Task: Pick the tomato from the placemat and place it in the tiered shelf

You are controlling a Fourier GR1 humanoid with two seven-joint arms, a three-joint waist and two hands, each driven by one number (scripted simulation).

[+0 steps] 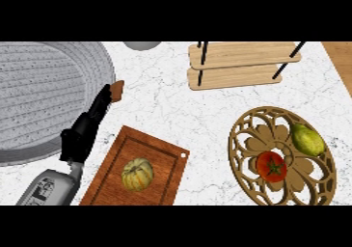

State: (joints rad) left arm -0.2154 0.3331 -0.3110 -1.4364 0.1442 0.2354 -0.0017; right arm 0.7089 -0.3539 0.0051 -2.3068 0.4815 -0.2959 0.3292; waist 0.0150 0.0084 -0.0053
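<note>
A red tomato (pixel 272 166) with a green stem lies on the round, cut-out wooden placemat (pixel 244 137) at the right of the counter. Just beyond it on the same mat lies a yellow-green pear (pixel 307 139). The two-level wooden tiered shelf (pixel 242 62) with black posts stands at the back, above the mat. My left hand (pixel 80 137) shows at the lower left, far from the tomato, its fingers (pixel 101 102) straight and pointing away from me, holding nothing. My right hand does not show.
A brown cutting board (pixel 163 157) at the lower middle carries a small striped squash (pixel 137 174). A large grey oval basin (pixel 43 91) fills the left side. A small brown piece (pixel 117 90) lies by its rim. A grey round object (pixel 141 45) sits at the back.
</note>
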